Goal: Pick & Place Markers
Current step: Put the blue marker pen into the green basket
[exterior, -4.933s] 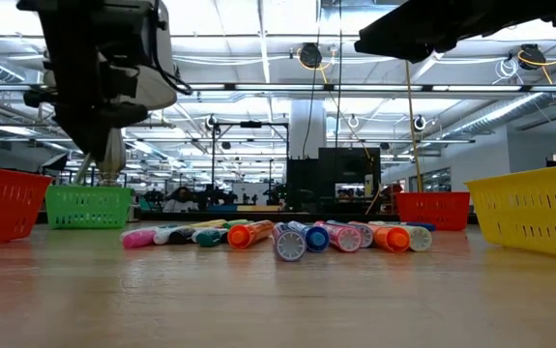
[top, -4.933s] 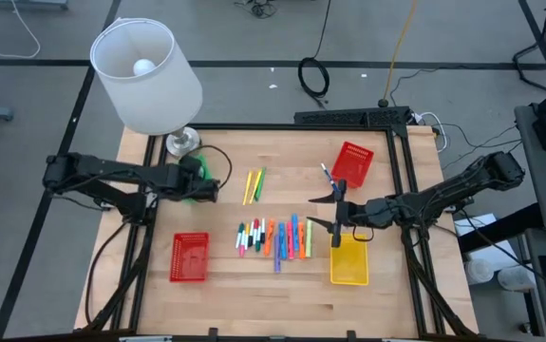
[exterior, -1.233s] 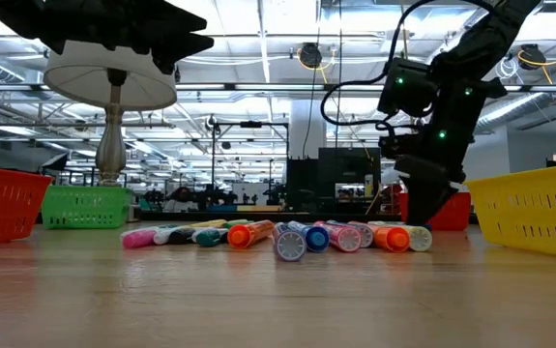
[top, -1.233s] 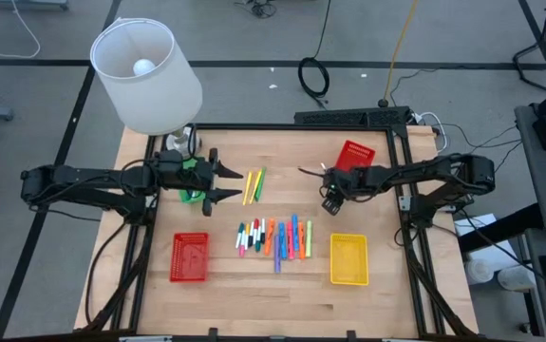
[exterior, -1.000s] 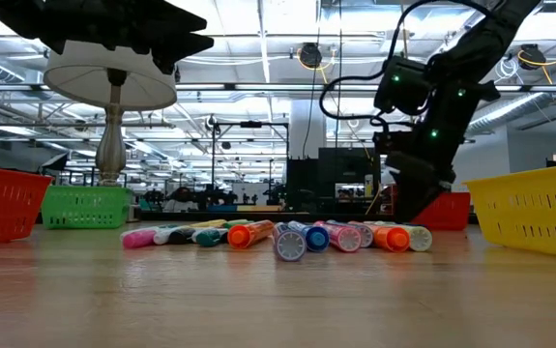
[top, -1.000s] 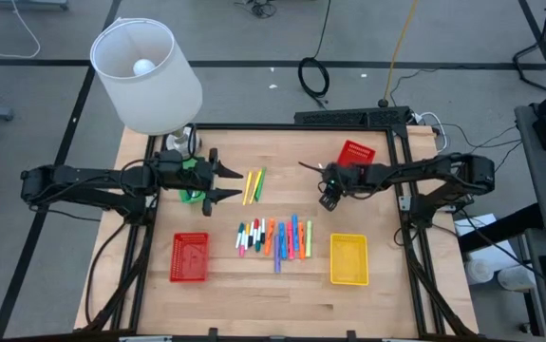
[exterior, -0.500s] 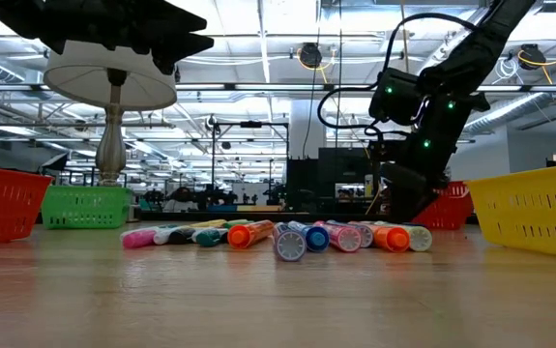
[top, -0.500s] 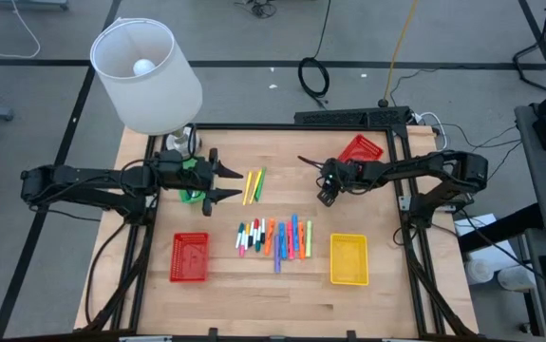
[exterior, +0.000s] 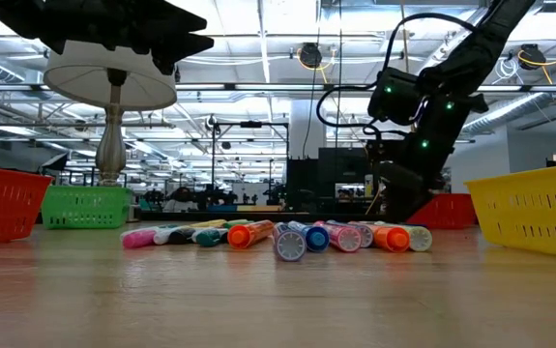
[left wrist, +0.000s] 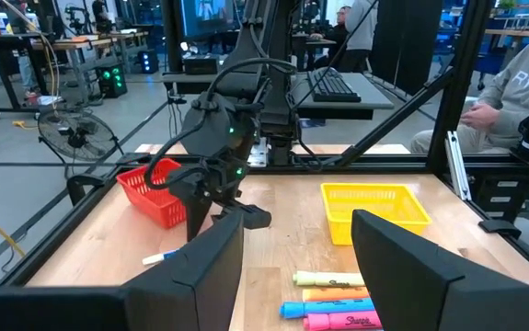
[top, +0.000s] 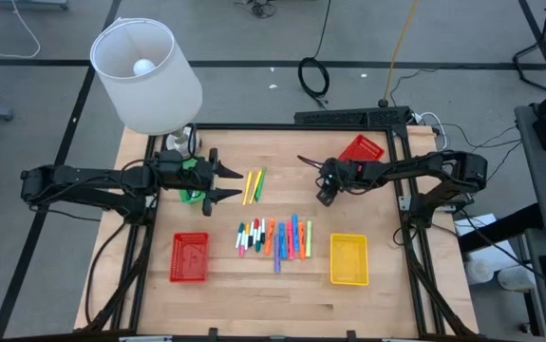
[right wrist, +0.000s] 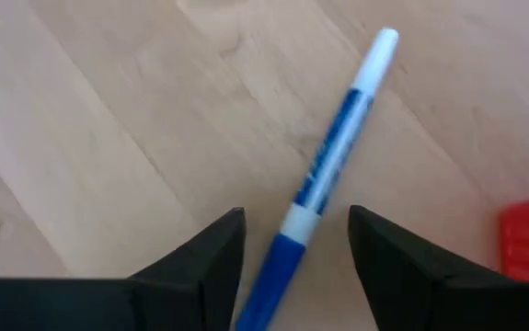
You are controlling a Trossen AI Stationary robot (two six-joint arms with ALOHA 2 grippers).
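High view: the right end effector (top: pixel 322 194) hangs right of centre over the desk (top: pixel 282 294), beside a tilted red basket (top: pixel 361 149). The left end effector (top: pixel 223 184), fingers spread and empty, sits left of centre near three markers (top: pixel 254 185). A row of markers (top: pixel 274 237) lies below centre.

Right wrist view: open fingers (right wrist: pixel 204 257) straddle a blue marker (right wrist: pixel 324 179) lying on the wood, not touching it.

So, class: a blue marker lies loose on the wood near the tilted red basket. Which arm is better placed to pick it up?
The right. Its gripper is open directly over the blue marker; the left gripper is across the table by the lamp.
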